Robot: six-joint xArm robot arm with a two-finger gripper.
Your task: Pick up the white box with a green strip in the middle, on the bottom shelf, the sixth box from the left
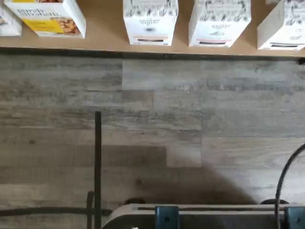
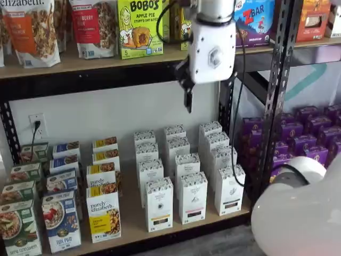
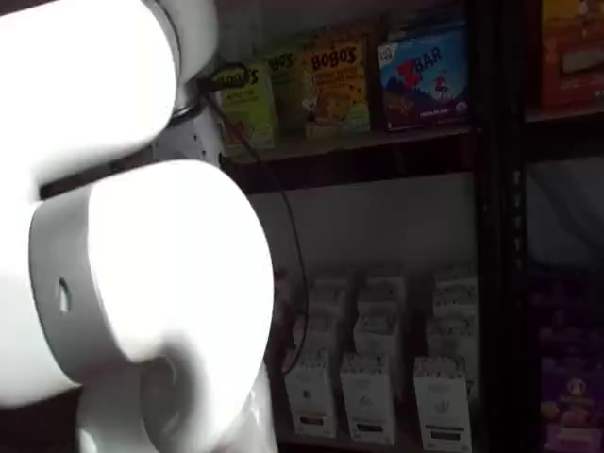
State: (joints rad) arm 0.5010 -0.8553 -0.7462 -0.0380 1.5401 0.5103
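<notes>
The white box (image 2: 229, 190) stands at the right end of the front row on the bottom shelf (image 2: 133, 233), a tan board. Its label strip reads as dark from here. The wrist view catches the same white box (image 1: 283, 24) at the board's (image 1: 105, 40) front edge, beside two like cartons. My gripper (image 2: 187, 95) hangs high above the white cartons, level with the upper board and well apart from them. Its black fingers point down and are seen side-on with nothing in them; it stands open. In a shelf view the white box (image 3: 441, 404) is dim and blurred.
Like white cartons (image 2: 159, 205) (image 2: 192, 197) fill the rows left of and behind the target. Purely Elizabeth boxes (image 2: 104, 213) stand further left. A black rack post (image 2: 270, 106) rises right of the target, with purple boxes (image 2: 303, 138) beyond. My white arm (image 3: 142, 264) blocks much of a shelf view.
</notes>
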